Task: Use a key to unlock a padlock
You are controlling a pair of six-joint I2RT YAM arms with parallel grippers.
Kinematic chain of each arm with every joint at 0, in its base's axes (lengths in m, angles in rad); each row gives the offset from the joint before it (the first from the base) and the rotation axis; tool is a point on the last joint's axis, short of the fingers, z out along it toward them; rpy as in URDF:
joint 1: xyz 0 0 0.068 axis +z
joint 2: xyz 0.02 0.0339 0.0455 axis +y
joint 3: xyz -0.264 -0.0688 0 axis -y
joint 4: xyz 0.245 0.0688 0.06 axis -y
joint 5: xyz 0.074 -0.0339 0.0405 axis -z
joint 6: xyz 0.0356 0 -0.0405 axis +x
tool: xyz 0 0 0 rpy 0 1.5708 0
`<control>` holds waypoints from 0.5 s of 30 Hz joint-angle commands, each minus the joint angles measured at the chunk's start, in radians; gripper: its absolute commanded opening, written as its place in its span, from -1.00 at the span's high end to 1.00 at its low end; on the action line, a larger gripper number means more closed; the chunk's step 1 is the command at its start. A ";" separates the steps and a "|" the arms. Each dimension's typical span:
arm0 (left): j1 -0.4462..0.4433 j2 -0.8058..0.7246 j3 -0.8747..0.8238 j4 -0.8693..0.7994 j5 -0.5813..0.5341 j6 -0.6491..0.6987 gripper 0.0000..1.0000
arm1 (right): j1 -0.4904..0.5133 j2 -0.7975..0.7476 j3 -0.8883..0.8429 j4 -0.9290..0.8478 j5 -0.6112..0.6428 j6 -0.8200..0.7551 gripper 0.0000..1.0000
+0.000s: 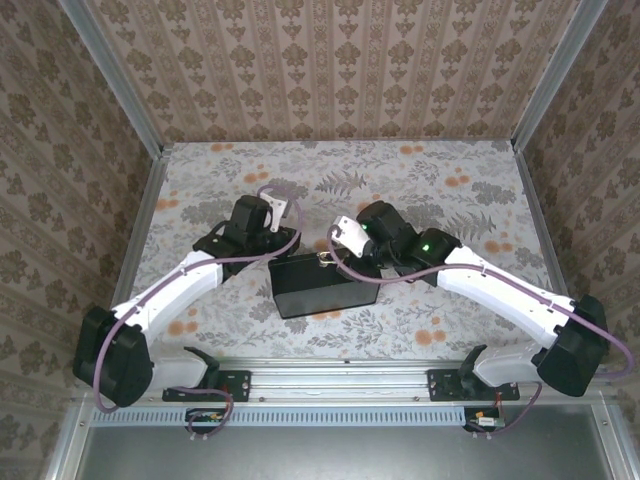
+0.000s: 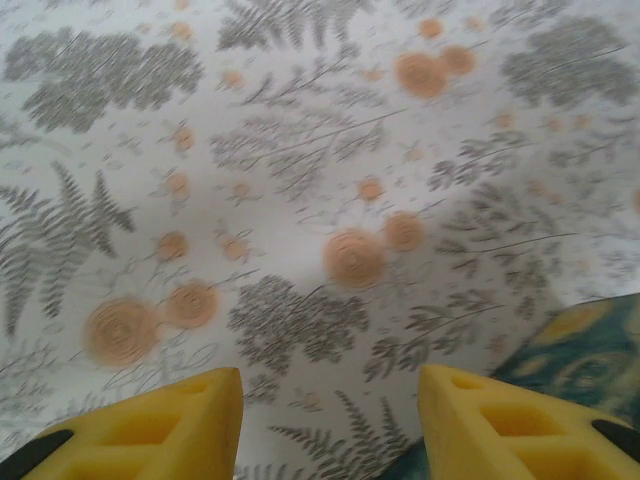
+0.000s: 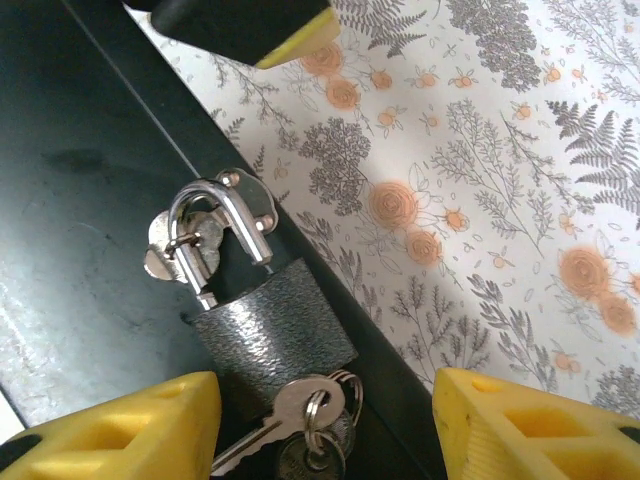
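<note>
A grey padlock [image 3: 272, 335] lies on a black box [image 3: 80, 200], hooked through the box's silver hasp [image 3: 160, 245]. Its shackle [image 3: 215, 225] stands raised, one leg clear of the body. The key [image 3: 290, 405] is silver and lies on a small ring at the padlock's bottom end, with a second key on the same ring. My right gripper [image 3: 325, 385] hovers open over the padlock and key, its yellow fingers [image 3: 130, 430] on either side, gripping nothing. My left gripper [image 2: 330, 380] is open over the flowered cloth, nothing between its fingers. From above, the padlock [image 1: 324, 262] sits between both grippers.
The black box [image 1: 320, 285] lies mid-table on the flowered cloth [image 1: 430, 180]. The left gripper [image 1: 275, 225] and right gripper [image 1: 345, 245] stand close together at its far edge. The left fingertip [image 3: 270, 30] reaches into the right wrist view. Patterned walls enclose the table.
</note>
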 commanded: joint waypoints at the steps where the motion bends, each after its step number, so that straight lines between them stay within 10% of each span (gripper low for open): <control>1: 0.000 -0.104 -0.032 0.141 0.193 0.055 0.01 | -0.026 0.002 -0.020 0.043 -0.121 0.007 -0.16; 5: -0.003 -0.148 -0.076 0.257 0.335 0.074 -0.01 | -0.026 0.010 -0.033 0.054 -0.134 0.011 -0.11; 15: -0.026 0.048 0.032 0.149 0.292 0.086 -0.07 | -0.028 -0.009 -0.085 0.112 -0.139 0.050 -0.08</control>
